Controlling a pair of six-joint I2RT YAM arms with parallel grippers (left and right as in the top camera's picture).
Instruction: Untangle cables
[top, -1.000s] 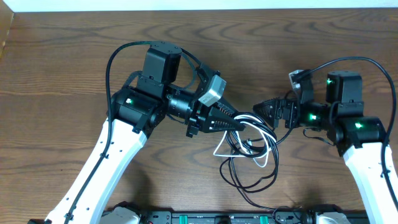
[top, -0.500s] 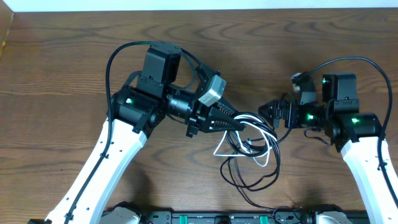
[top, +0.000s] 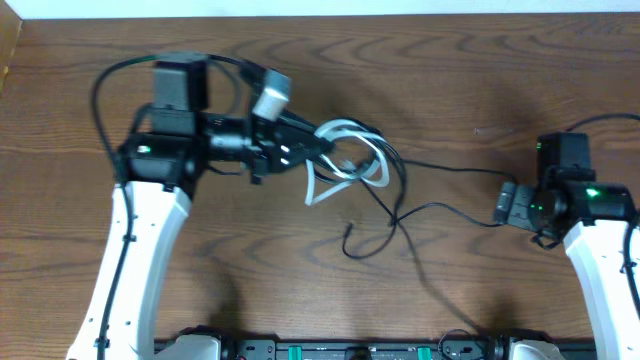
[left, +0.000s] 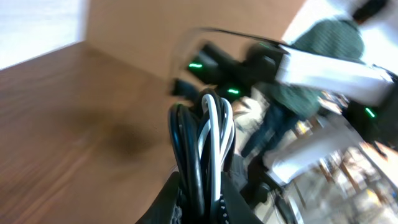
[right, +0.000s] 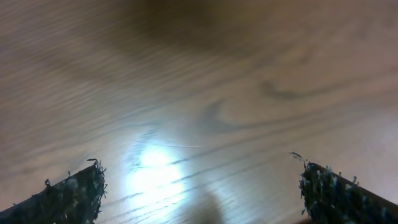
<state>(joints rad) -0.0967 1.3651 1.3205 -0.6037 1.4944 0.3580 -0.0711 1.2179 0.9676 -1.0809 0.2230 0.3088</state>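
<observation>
Clamping white cable (left: 214, 134) and black cable (left: 188, 155), left hand (left: 200, 200); right hand (right: 199, 183) spread wide.

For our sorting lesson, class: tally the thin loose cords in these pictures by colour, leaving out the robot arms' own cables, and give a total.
black cord: 1
white cord: 1
Total: 2

The left gripper (top: 308, 151) has pulled back to the left and upward, carrying the white cable (top: 345, 126) loops along. The right gripper (top: 506, 203) has withdrawn rightward, its fingers now apart, and the black cable (top: 440, 206) hangs from the left gripper.
</observation>
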